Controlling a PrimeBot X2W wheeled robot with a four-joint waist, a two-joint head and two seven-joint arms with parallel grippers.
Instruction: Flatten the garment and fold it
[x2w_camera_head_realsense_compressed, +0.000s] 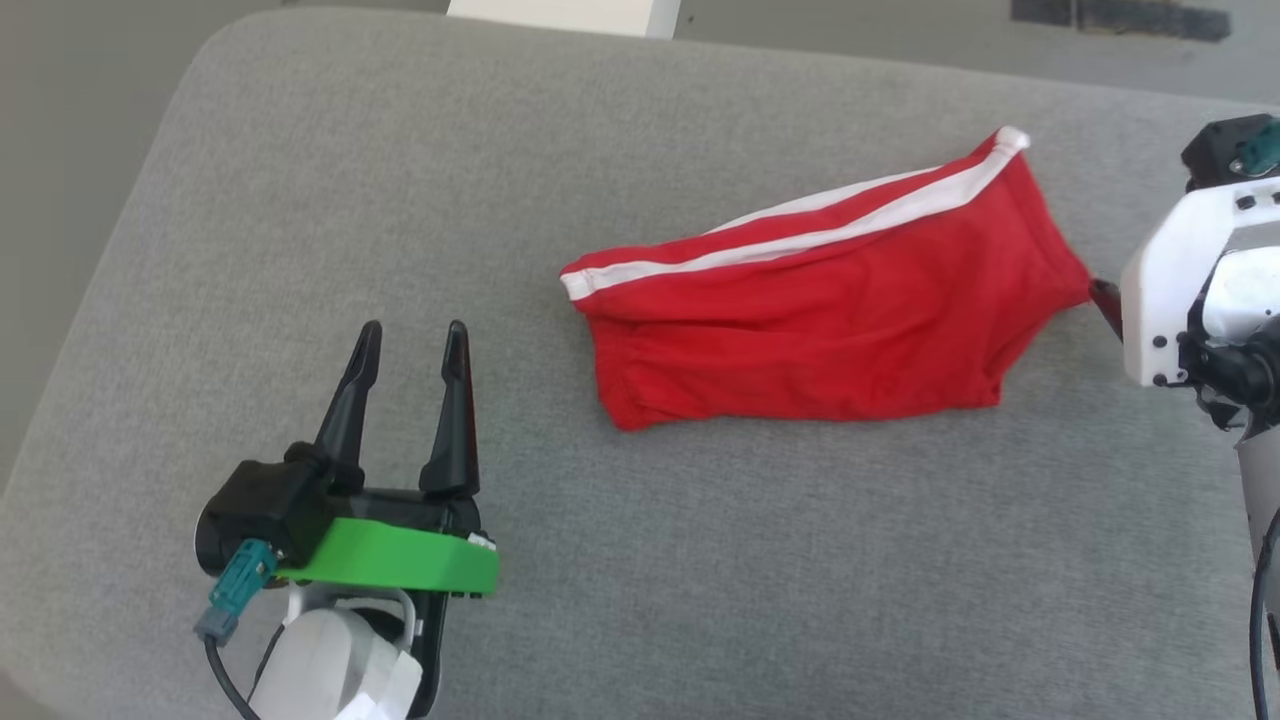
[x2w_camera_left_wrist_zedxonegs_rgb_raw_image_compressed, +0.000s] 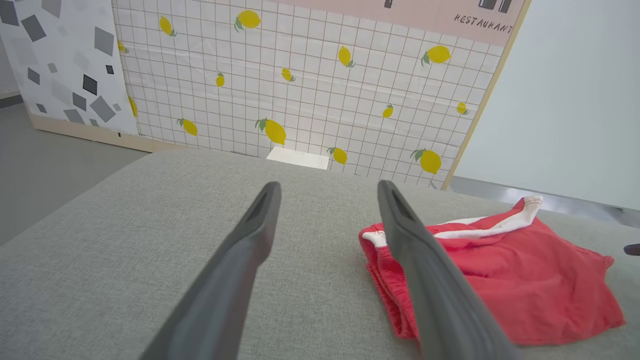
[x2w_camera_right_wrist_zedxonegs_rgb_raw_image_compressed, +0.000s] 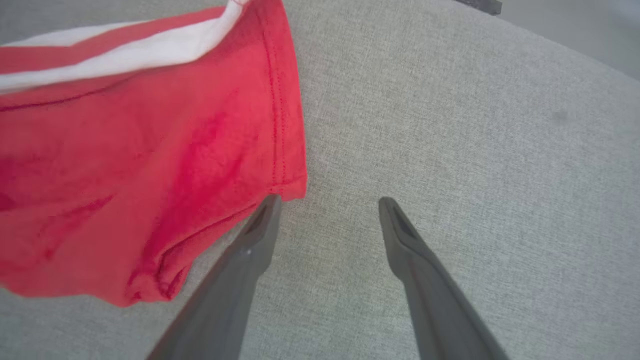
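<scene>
Right of centre on the grey table top: red shorts (x2w_camera_head_realsense_compressed: 810, 330), rumpled. Lower left: left gripper (x2w_camera_head_realsense_compressed: 415, 335), fingers apart, empty, well clear of shorts. Right gripper (x2w_camera_right_wrist_zedxonegs_rgb_raw_image_compressed: 327, 201): fingers apart, one tip just beside the shorts' corner.

head: overhead, downward | left wrist: level, across the table | right wrist: low, close | shared: garment (x2w_camera_head_realsense_compressed: 820, 330)

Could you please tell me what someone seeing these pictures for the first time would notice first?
The bright red shorts with white stripes stand out at once, lying rumpled right of centre on the grey table top. The left gripper sits open at the lower left, apart from them, while the open right gripper has one fingertip right beside a hem corner. Behind the table stands a tiled panel dotted with yellow lemons.
</scene>
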